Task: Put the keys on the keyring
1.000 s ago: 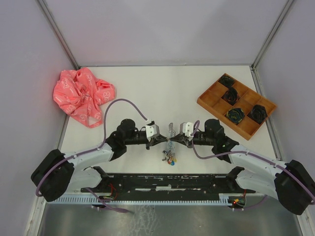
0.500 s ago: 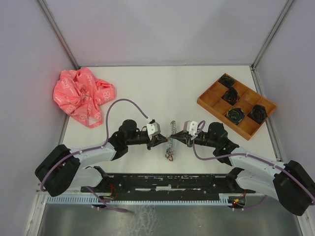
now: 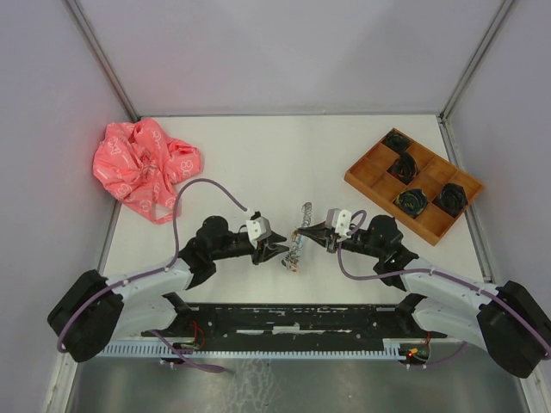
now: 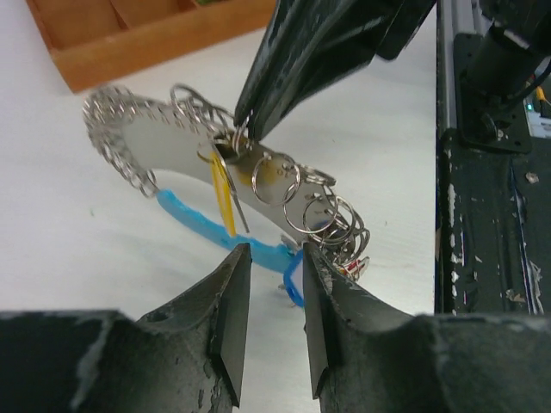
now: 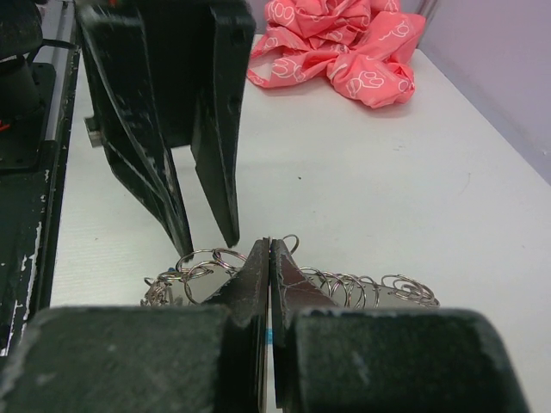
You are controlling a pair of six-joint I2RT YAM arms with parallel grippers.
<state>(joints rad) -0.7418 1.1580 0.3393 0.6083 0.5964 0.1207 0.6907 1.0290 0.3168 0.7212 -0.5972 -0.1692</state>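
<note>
A thin metal strip [image 4: 172, 159] strung with several wire keyrings is held slanted well above the table, with a blue tag [image 4: 215, 237], a yellow tag [image 4: 222, 194] and a bunch of rings and keys [image 4: 344, 245] hanging from it. My right gripper [image 5: 269, 243] is shut on the strip's [image 5: 362, 288] edge, and its tips show as the right gripper [image 4: 243, 129] from the other side. My left gripper [image 4: 274, 258] stands open just short of the blue tag, holding nothing. From above, the left gripper [image 3: 282, 249] and right gripper [image 3: 303, 232] face each other across the strip [image 3: 299, 225].
A crumpled pink bag [image 3: 142, 168] lies at the far left. A wooden compartment tray [image 3: 413, 185] with dark round parts sits at the right. The black base rail [image 3: 293, 323] runs along the near edge.
My left gripper has opened a little, still beside the strip. The right gripper has carried the strip and its hanging keys a little farther from the near edge.
</note>
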